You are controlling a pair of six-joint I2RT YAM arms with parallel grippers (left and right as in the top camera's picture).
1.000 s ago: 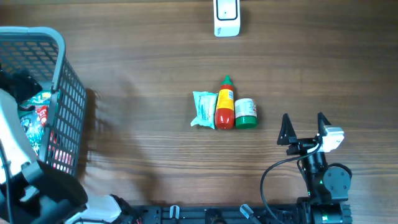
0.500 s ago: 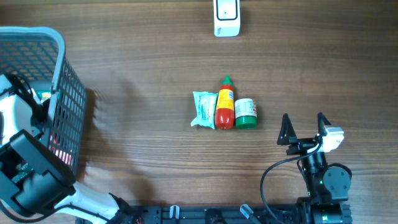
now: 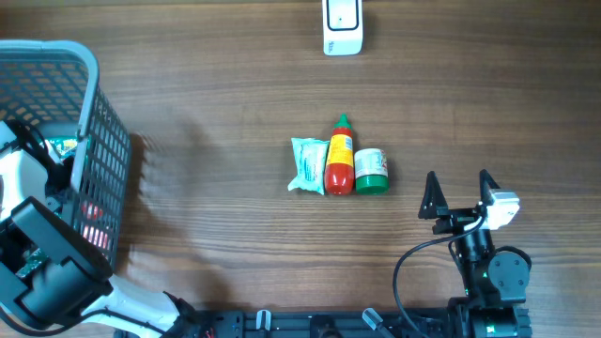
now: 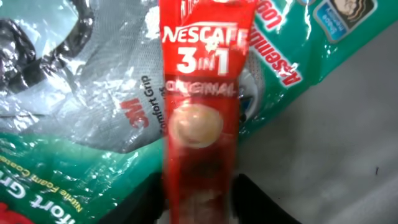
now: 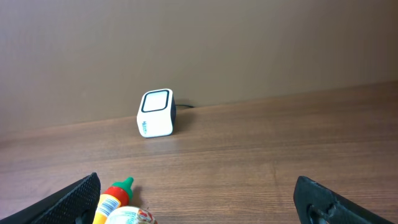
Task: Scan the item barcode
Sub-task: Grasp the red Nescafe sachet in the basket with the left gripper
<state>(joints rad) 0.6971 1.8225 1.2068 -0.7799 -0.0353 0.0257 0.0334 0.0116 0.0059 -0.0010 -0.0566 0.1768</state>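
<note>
left wrist view only: a red nescafe sachet (image 4: 200,112) fills the middle of the frame, lengthwise, its printed face to the camera. no barcode can be seen on that face.
under the sachet: a grey-and-green 3m glove pack (image 4: 87,93), to the left, to the right and below. it reads clearly in no other view.
left gripper (image 4: 200,210): its dark fingers (image 4: 264,202) stand hard against the two long edges of the sachet's near end. the near end is blurred, and whether they press on it or only flank it cannot be told.
overhead view, left side: the left arm (image 3: 38,253) reaches down into the grey basket (image 3: 108,160) at the table's left edge. the mesh wall and the arm hide the gripper and the sachet.
overhead view, centre: a white-green pouch (image 3: 308,166), a red sauce bottle (image 3: 340,158) and a green-lidded jar (image 3: 372,172) lie in a row, touching one another, on the wooden table (image 3: 216,113).
scanner (image 3: 342,28): white, at the far edge of the table, well apart from the basket and from the row.
right gripper (image 3: 460,192): near side, right of the jar, fingertips (image 3: 431,183) spread wide with nothing between them.
right wrist view: shows the scanner's window facing up, and the bottle cap and jar low at the left. basket out of frame.
obstruction: the row of three items lies between the near edge and the scanner.
</note>
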